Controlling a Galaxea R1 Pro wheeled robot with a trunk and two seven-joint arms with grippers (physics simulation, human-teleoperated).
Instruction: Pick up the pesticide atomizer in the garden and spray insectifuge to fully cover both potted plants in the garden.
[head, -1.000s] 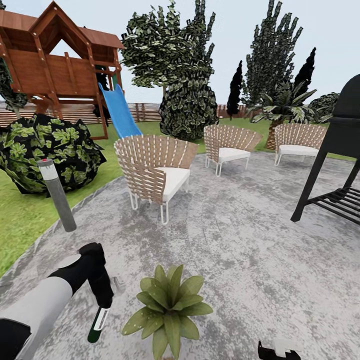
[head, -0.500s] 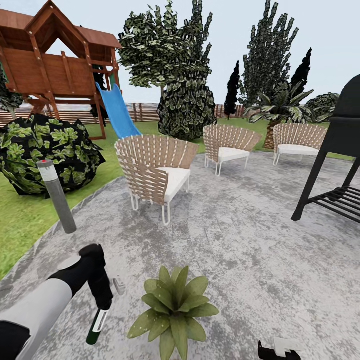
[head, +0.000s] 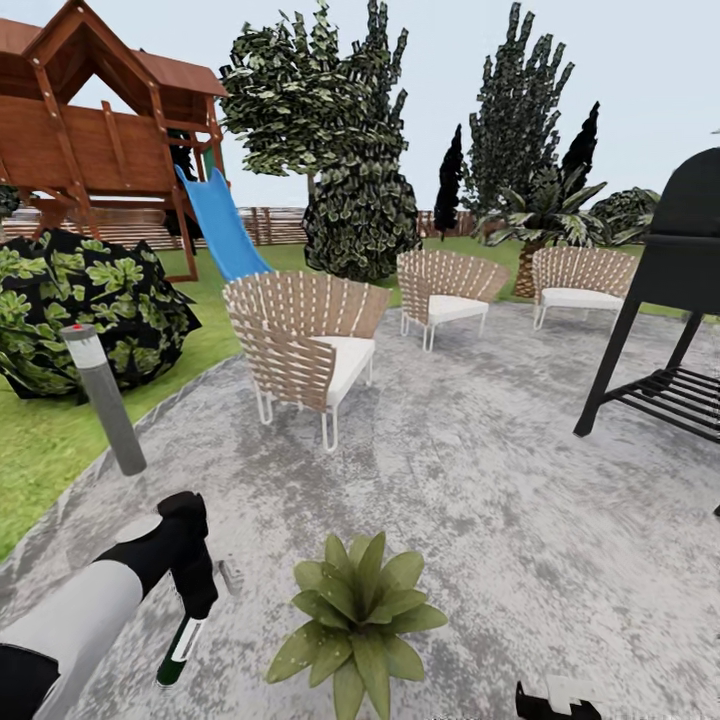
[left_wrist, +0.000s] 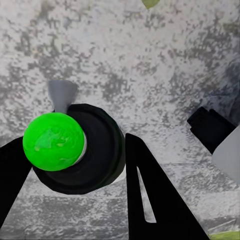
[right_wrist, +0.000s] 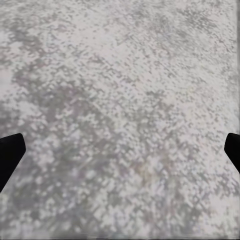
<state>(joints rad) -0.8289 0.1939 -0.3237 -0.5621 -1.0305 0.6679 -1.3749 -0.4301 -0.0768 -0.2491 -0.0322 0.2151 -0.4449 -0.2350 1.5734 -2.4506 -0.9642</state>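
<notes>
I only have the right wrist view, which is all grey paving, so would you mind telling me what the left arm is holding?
Observer: The left gripper holds the atomizer, a dark bottle hanging base-down over the patio; the left wrist view shows its bright green end between the jaws.
Operator: Thank you. Is a potted plant nearby?
Observer: Yes, one potted plant sits on the paving just to the right of the bottle in the head view.
Operator: And what lies beyond it?
Observer: The nearest woven chair stands further back on the patio, with a grey bollard lamp at the lawn's edge to the left.
</notes>
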